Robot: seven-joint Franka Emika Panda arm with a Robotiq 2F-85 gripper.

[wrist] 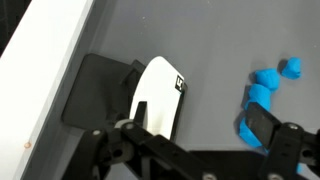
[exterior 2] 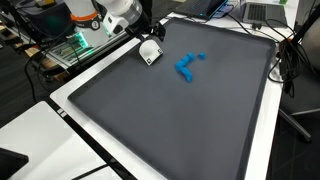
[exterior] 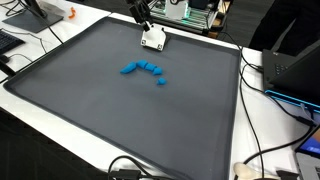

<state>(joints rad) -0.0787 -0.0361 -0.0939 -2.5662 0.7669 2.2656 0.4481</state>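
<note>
A white, rounded object [wrist: 158, 95] with a small black label lies near the edge of the grey mat [exterior: 120, 120], partly on a dark flat square [wrist: 95, 90]. It also shows in both exterior views [exterior: 152, 40] [exterior 2: 150, 52]. My gripper [wrist: 200, 120] hangs just above it, open and holding nothing. One fingertip [wrist: 138, 111] shows over the white object, the other [wrist: 262, 126] over a cluster of small blue pieces [wrist: 265, 95]. In both exterior views those blue pieces [exterior: 146, 69] [exterior 2: 188, 65] lie in a curved row on the mat, a short way from the gripper [exterior: 143, 18] [exterior 2: 135, 30].
A white table rim [wrist: 45, 60] borders the mat close beside the white object. Cables [exterior: 262, 80] trail along one side. Electronics [exterior: 190, 12] and an orange item [exterior: 70, 14] sit behind the mat, a laptop [exterior 2: 262, 10] beyond its far corner.
</note>
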